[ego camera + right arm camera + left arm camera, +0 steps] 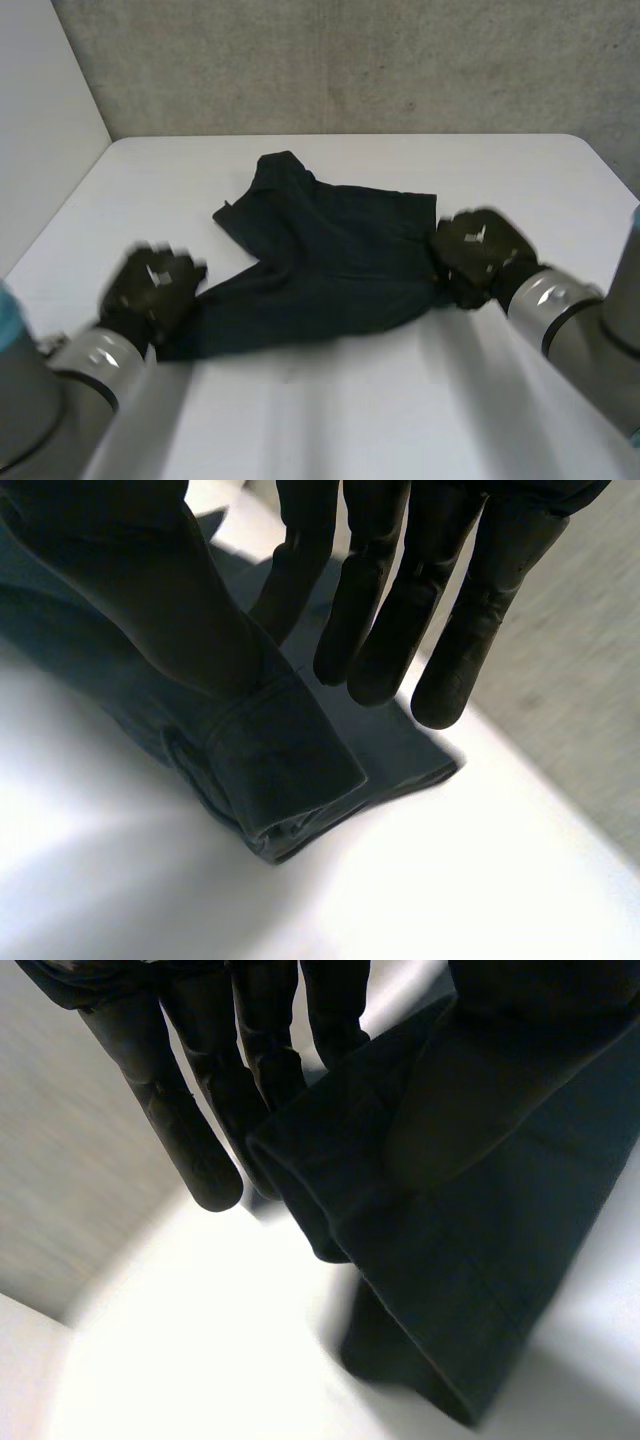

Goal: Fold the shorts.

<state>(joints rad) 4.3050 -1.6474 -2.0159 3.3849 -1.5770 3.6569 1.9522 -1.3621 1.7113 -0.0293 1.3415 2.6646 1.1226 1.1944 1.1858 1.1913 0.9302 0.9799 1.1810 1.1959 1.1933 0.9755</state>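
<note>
White table (330, 400), black shorts (330, 260) spread mid-table. Left hand (152, 285) on the near-left leg end, straight fingers (170, 1110) pinching cloth against thumb. Right hand (478, 248) pinches the right edge hem, thumb (140, 590) on top.

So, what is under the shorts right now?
The white table lies under the shorts; its bare surface shows all around them. Whether anything else lies beneath cannot be seen, because the dark cloth covers that part.
</note>
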